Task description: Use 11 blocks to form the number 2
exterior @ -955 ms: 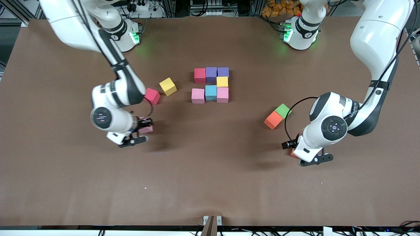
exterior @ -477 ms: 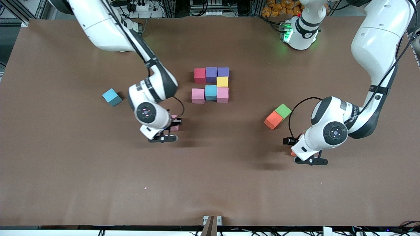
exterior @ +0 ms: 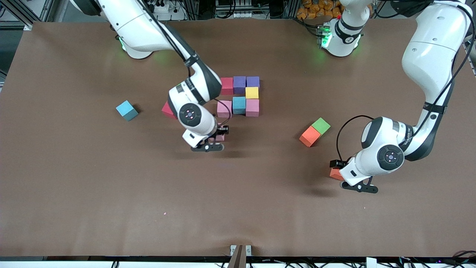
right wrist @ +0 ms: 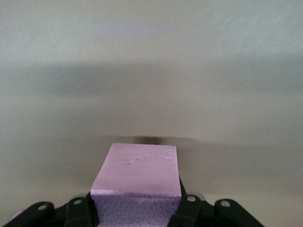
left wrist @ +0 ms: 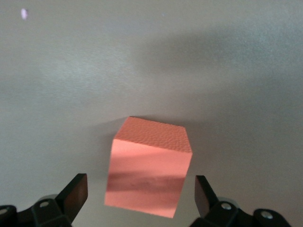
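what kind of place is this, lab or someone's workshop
Most likely a robotics lab: a brown-covered table with two white arms mounted along one edge, small foam cubes laid out as test pieces, and cables and power strips along the table's edge by the bases.

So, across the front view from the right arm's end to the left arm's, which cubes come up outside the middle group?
sky-blue cube → red cube → pink cube held in the right gripper → orange cube → green cube → second orange cube under the open left gripper.
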`<state>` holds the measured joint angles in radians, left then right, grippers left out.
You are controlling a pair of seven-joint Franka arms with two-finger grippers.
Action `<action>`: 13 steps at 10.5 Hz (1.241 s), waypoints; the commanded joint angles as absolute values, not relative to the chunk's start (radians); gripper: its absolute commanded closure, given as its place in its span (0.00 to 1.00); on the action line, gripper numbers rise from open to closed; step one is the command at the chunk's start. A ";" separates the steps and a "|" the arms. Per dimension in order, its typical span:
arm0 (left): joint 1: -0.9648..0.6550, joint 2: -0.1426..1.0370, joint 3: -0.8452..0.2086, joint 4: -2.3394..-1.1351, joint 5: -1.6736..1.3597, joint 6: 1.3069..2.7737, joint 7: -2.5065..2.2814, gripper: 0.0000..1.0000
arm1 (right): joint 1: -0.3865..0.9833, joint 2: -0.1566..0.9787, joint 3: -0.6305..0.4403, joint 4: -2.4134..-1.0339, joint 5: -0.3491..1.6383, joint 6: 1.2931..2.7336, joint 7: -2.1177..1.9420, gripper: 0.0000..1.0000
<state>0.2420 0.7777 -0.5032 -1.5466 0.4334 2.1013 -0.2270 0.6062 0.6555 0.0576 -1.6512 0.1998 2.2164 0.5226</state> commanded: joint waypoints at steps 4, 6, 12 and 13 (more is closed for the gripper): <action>0.232 0.795 -0.499 -1.542 0.511 2.120 -0.215 0.00 | 0.667 0.654 0.049 -1.689 0.222 2.215 0.568 0.91; 0.230 0.804 -0.499 -1.542 0.520 2.120 -0.215 0.00 | 0.670 0.649 0.049 -1.698 0.222 2.207 0.569 0.89; 0.230 0.813 -0.499 -1.540 0.522 2.152 -0.209 0.50 | 0.703 0.650 0.048 -1.715 0.219 2.210 0.601 0.86; 0.230 0.813 -0.499 -1.540 0.522 2.152 -0.207 0.62 | 0.704 0.650 0.048 -1.727 0.212 2.217 0.600 0.86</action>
<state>0.2330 0.8140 -0.5014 -1.5451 0.5001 2.1467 -0.2235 0.6939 0.6620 0.0561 -1.7003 0.2025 2.2094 0.5865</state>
